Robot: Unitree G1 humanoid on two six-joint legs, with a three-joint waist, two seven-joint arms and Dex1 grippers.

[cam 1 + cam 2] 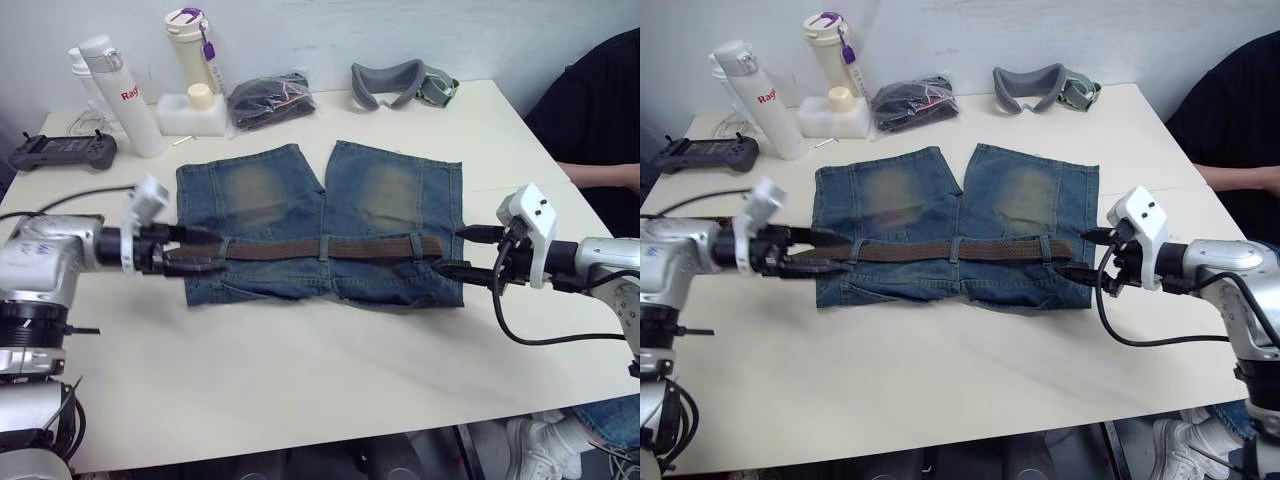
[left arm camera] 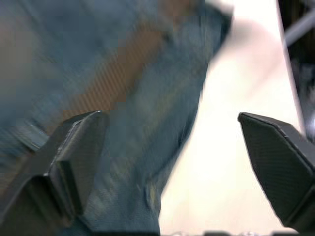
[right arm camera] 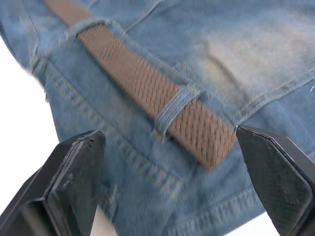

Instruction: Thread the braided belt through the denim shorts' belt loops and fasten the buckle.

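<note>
The belt (image 3: 147, 83) lies threaded through the loops (image 3: 173, 109) of the shorts (image 1: 320, 225), its soft, limp tip between my spread right fingers (image 3: 280, 182). I would pinch that tip flat. My left fingers (image 2: 74, 157) are released.

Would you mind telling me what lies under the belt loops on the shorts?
The brown belt passes under the belt loops along the shorts. Its covered parts and the buckle cannot be seen.
</note>
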